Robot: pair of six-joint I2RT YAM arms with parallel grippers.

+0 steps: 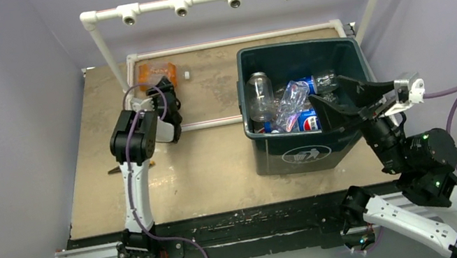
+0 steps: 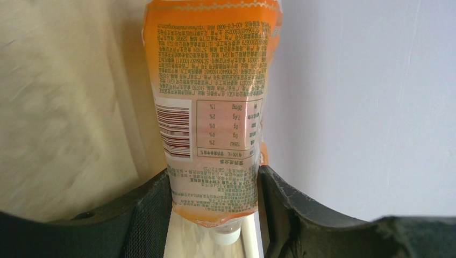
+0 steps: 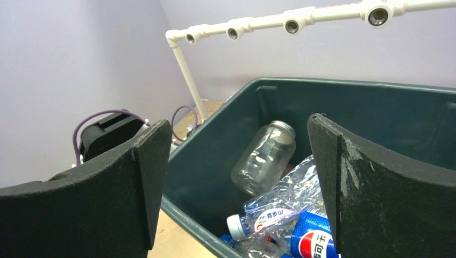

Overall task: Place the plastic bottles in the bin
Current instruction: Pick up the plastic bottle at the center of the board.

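Lilac walls are enclosing the tan desk. Nearest, the right gripper is hanging wide open and empty over the near rim of the bin. Farther back, the left gripper is clamping an orange-labelled bottle, which is lying crosswise to it. The bin is lying to its right.

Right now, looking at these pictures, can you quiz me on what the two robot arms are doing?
1. True or false: the right pincer holds a bottle.
2. What does the left pincer grip?
3. Where is the Pepsi bottle? A: in the green bin. B: in the left pincer. C: in the right pincer.
Key: 1 false, it is open and empty. 2 the orange-labelled bottle. 3 A.
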